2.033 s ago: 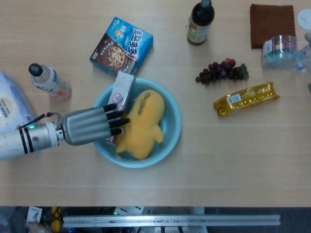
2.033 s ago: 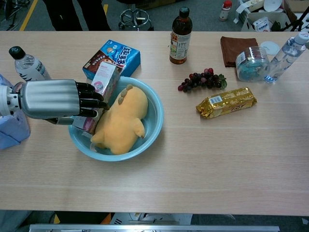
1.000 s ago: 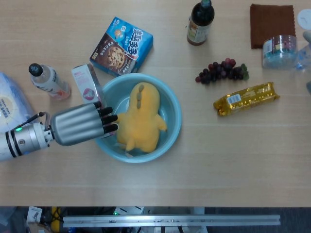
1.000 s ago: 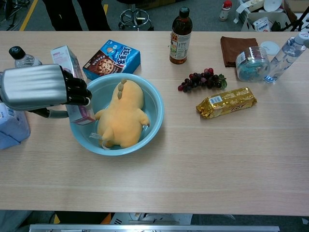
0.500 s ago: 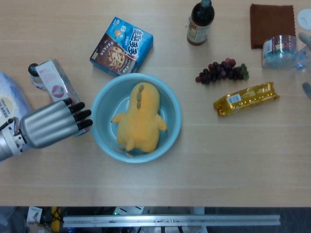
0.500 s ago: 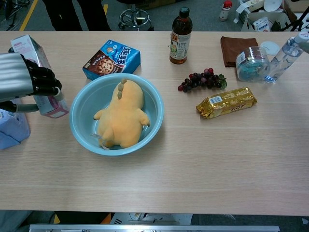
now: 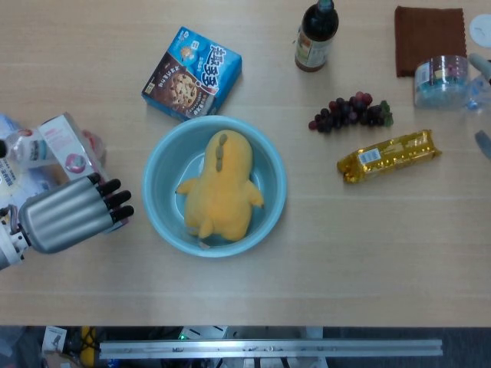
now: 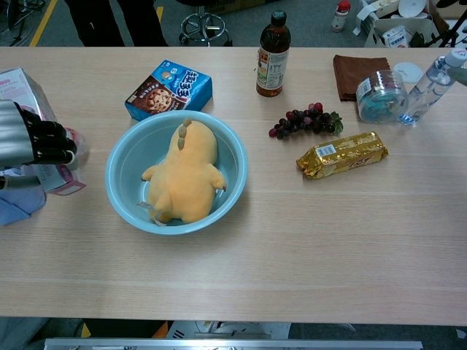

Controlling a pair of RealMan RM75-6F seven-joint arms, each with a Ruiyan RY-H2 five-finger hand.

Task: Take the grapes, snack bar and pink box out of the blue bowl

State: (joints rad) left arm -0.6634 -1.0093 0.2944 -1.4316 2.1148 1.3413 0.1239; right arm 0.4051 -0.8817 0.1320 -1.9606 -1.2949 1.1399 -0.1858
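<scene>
My left hand (image 7: 65, 217) grips the pink box (image 7: 65, 143) at the frame's left edge, outside the bowl (image 7: 157, 222). Grapes (image 7: 351, 112) and bar (image 7: 389, 156) lie on the table (image 7: 345, 253) at upper right. My right hand is barely visible. Risk: setting the box down here could push the tipped-over bottle (image 7: 23, 146) touching it.
</scene>
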